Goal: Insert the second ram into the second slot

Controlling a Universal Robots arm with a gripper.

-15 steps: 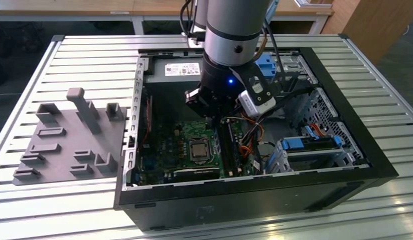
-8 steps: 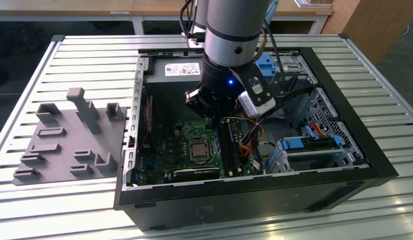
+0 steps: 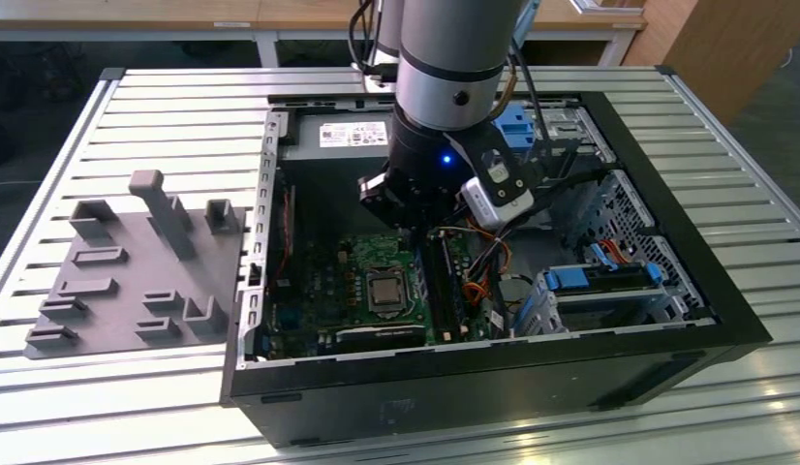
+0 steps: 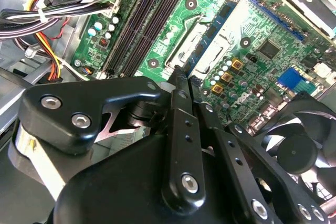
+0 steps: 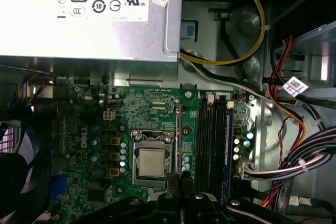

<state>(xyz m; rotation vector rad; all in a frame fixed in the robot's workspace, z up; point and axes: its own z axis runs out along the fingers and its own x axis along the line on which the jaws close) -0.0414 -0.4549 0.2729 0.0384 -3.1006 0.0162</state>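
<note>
My gripper [image 3: 426,225] hangs low inside the open computer case [image 3: 710,291], over the green motherboard [image 3: 354,254]. In both wrist views its black fingers [image 4: 181,108] are shut at the tips on a thin ram stick. The gripper [image 5: 178,179] stands between the processor socket [image 5: 152,162] and the row of long dark memory slots [image 5: 210,140]. A thin blue stick [image 5: 229,145] stands in the slot nearest the board's edge. I cannot tell which slot is the second slot. The slots [image 4: 136,24] look dark in the second wrist view.
A grey fixture plate [image 3: 129,262] with upright holders lies on the slatted table at the exterior view's left. The power supply [image 5: 84,14], bundled cables [image 5: 294,150], a black fan [image 4: 299,145] and drive bays with blue tabs [image 3: 594,279] crowd the case.
</note>
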